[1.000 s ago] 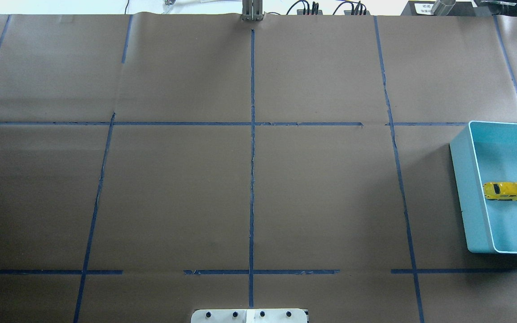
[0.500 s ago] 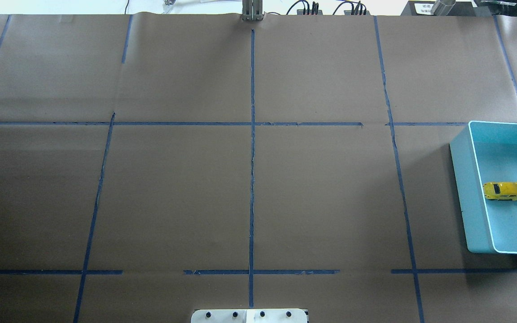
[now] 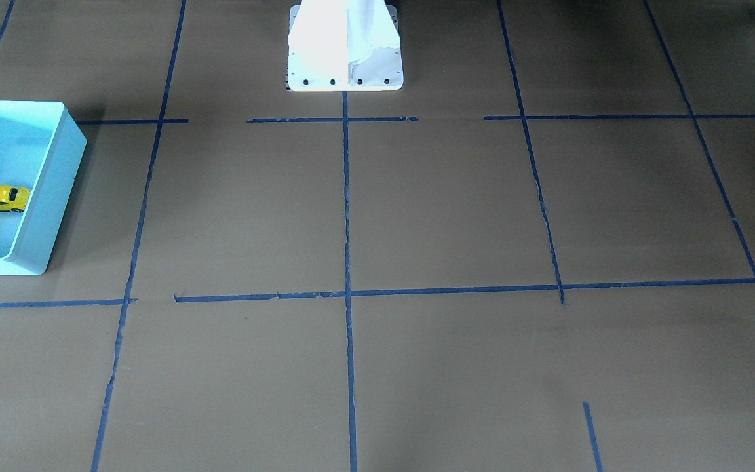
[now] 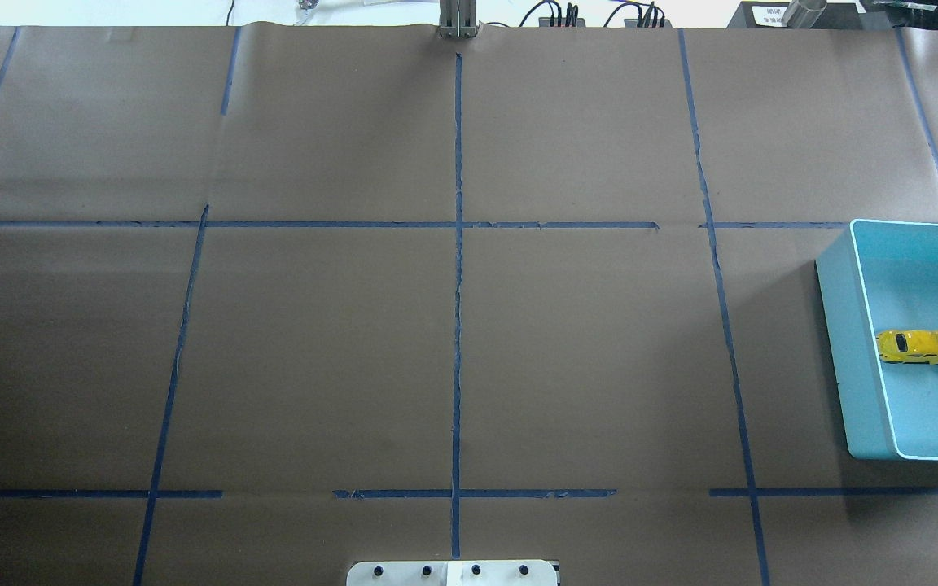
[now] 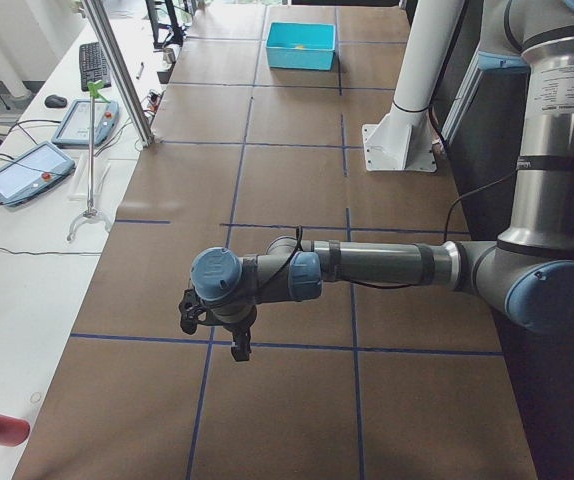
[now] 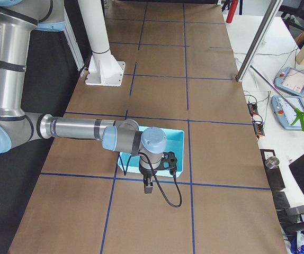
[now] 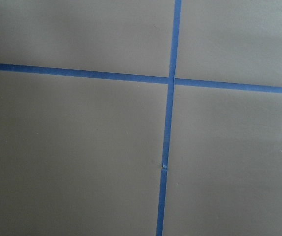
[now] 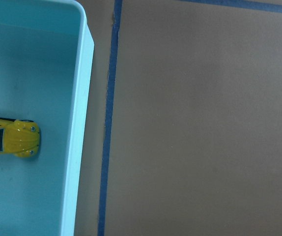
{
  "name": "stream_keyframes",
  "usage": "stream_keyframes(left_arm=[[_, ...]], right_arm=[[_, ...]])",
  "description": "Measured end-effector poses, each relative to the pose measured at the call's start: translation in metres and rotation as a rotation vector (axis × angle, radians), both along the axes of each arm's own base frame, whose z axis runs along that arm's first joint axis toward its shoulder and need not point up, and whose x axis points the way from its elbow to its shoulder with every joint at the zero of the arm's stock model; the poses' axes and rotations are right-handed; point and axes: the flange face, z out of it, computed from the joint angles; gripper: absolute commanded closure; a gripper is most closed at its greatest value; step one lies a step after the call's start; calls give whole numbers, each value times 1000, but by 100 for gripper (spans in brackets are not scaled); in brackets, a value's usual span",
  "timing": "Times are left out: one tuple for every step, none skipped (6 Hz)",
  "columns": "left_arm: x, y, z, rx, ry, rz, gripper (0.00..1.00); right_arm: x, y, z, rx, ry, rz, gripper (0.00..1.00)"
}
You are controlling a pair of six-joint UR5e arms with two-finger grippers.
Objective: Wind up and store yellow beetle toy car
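View edges crop the bin (image 4: pixel 852 342) and yellow beetle toy car (image 8: pixel 13 140).

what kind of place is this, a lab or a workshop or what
Most likely a robotics lab or test station: a table covered in brown paper with a blue tape grid, the left arm and right arm over it, and teach pendants on a side bench.
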Motion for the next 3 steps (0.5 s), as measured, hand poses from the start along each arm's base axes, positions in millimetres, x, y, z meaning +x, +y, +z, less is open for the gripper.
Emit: stream_keyframes(left_arm=[[0, 0, 0, 0, -1, 0, 0], [0, 0, 0, 0, -1, 0, 0], [0, 0, 0, 0, 0, 0, 0]], right_arm=[[3, 0, 3, -77, -42, 93, 0], [6, -5, -2, -107, -53, 147, 0], [8, -19, -15, -115, -44, 189, 0]])
